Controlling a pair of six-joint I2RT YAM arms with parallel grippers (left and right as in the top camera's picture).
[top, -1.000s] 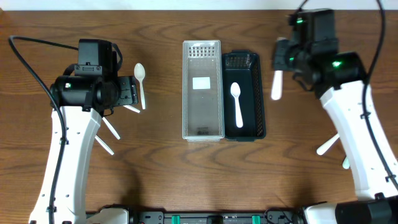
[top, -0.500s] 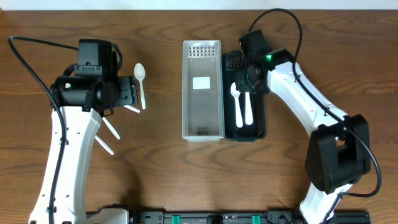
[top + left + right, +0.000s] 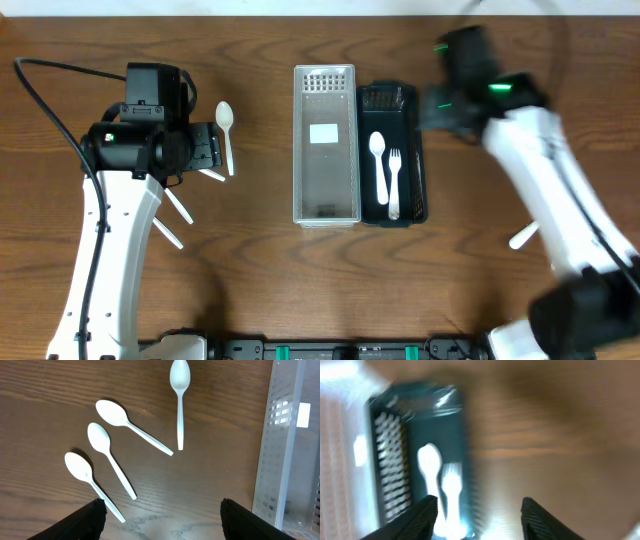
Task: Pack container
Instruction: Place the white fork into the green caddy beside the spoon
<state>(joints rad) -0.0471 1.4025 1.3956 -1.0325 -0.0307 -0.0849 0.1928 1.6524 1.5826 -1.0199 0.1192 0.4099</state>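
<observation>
A clear container [image 3: 325, 200] and a black container [image 3: 420, 150] stand side by side mid-table. The black one holds a white spoon [image 3: 379, 165] and a white fork [image 3: 394, 182]; both also show, blurred, in the right wrist view as the spoon [image 3: 429, 462] and the fork [image 3: 451, 485]. My right gripper [image 3: 445, 100] is blurred, open and empty [image 3: 477, 515], just right of the black container [image 3: 395, 475]. My left gripper [image 3: 215, 150] is open and empty [image 3: 162, 520] above several white spoons, such as one spoon [image 3: 179, 400] and another [image 3: 131, 422].
The clear container's wall [image 3: 287, 445] lies to the right in the left wrist view. One spoon [image 3: 227, 130] lies just right of the left gripper. A white utensil [image 3: 525, 237] lies on the wood at the right, partly under the right arm.
The fork that my right gripper carried now lies in the black container beside the spoon. The right arm has pulled back to the right and is in motion. The left arm has not moved.
</observation>
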